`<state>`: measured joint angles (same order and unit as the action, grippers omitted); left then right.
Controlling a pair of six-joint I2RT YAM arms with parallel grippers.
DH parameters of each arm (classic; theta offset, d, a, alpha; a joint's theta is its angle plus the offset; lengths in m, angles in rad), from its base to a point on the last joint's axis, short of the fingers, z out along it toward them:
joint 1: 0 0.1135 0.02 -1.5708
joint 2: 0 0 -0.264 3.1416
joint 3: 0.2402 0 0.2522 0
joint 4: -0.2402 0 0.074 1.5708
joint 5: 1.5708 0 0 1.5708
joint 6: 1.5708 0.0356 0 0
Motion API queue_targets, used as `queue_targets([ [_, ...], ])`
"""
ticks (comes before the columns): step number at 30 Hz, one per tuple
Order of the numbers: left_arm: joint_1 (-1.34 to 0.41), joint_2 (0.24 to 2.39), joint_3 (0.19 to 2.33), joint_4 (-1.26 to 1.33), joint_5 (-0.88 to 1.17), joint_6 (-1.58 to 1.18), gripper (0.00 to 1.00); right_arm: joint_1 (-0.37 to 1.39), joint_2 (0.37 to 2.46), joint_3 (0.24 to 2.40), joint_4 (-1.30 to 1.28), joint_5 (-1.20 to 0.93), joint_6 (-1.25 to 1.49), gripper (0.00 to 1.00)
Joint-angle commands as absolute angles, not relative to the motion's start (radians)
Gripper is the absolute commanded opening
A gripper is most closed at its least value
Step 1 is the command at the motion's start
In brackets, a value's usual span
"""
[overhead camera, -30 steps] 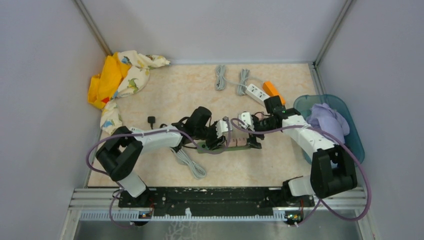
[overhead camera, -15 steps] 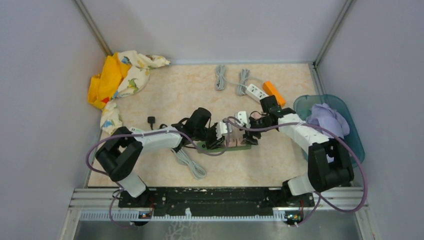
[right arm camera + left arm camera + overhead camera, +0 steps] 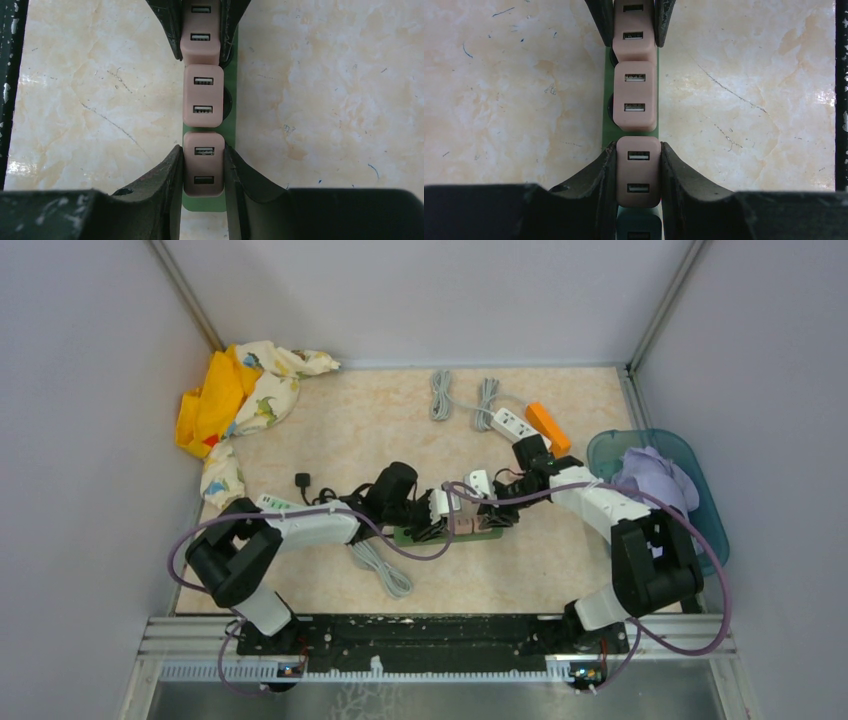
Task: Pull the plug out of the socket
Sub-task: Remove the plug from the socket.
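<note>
- Left wrist view first: my left pincer (image 3: pixel 638 149) is closed snug on the left pink plug (image 3: pixel 638 175), a USB charger block, with one finger flat along each long side.
- Right wrist view, same story: my right pincer (image 3: pixel 202 150) is pinched shut on the right pink plug (image 3: pixel 202 167), fingers hard against its flanks.
- Both plugs sit seated in the green socket strip (image 3: pixel 205 204), which lies flat on the marbled surface (image 3: pixel 560 560) between my two arms. The middle plug (image 3: pixel 635 95) stands free between the two I hold.
- Big worry: nothing presses on the socket strip itself. If I lift either plug straight up, I reckon the whole strip rides up with it and nothing comes free.
- If both pincers haul together, the strip simply hangs between them. One has to anchor while the other draws, and an anchor that grips only a plug may unseat that plug instead.
- Those plug sides look smooth and glossy, so a hard tug could slide my fingers off the top.
- If I pull at a slant, the pins could bind or bend in the socket.
- The three pink plugs stand packed close in a row, so a plug that tilts may jam against the middle plug.
- My pincers are near each other, and a sudden release could throw one into the other.
</note>
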<state>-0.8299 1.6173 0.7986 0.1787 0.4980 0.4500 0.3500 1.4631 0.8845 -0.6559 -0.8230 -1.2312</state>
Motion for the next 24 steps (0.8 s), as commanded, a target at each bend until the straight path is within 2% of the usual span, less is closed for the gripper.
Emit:
queue_targets([
  [1,-0.835,1.599,0.770,0.191,0.489,0.449,0.00,0.362,1.469,0.920,-0.734,-0.861,-1.329,0.11],
  [6,-0.839,1.610,0.775,0.189,0.485,0.450,0.00,0.362,1.460,0.920,-0.746,-0.885,-1.343,0.00],
  [11,-0.843,1.603,0.764,0.194,0.487,0.457,0.00,0.325,1.464,0.932,-0.686,-0.876,-1.253,0.00],
  [19,-0.842,1.618,0.776,0.186,0.486,0.455,0.00,0.303,1.428,0.887,-0.752,-0.891,-1.403,0.00],
  [24,-0.844,1.616,0.771,0.189,0.489,0.457,0.00,0.321,1.427,0.876,-0.714,-0.929,-1.389,0.00],
])
